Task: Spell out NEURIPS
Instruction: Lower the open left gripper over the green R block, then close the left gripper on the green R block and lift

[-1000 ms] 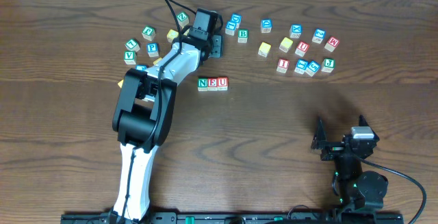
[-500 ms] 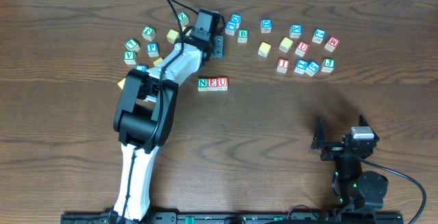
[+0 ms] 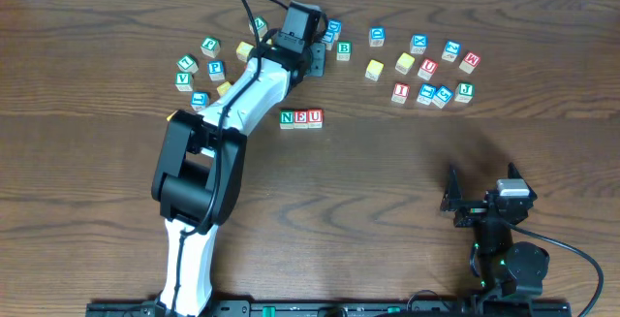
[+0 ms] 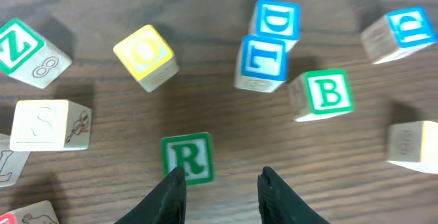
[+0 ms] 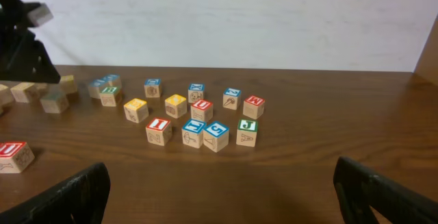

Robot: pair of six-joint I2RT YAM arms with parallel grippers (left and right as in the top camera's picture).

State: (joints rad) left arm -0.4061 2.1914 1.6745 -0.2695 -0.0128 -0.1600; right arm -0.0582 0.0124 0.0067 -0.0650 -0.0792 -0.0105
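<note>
Wooden and green-lettered, the R cube [image 4: 187, 157] sits low and centre in my left wrist view, just off the tip of one finger [image 4: 170, 196] of the left gripper [image 4: 222, 172]. Its jaws stand partly spread over bare table, pinching nothing. I judge the cube light, stiff and smooth-faced, unlikely to be harmed by a squeeze but liable to twist away if caught on a corner. The hold to take is across two opposite flat sides, centred. From overhead, the NEU row [image 3: 301, 117], three cubes touching, lies at mid-frame below the left arm's reach. One red I cube [image 3: 400, 91] sits in the right-hand cluster, eleven cubes by my count, and one blue P cube [image 3: 215, 68] lies at upper left. A green B cube [image 4: 321, 95] sits to the R's right in the wrist view. The right gripper [image 3: 481, 186], second of two, rests at lower right, fingers wide apart and empty.
</note>
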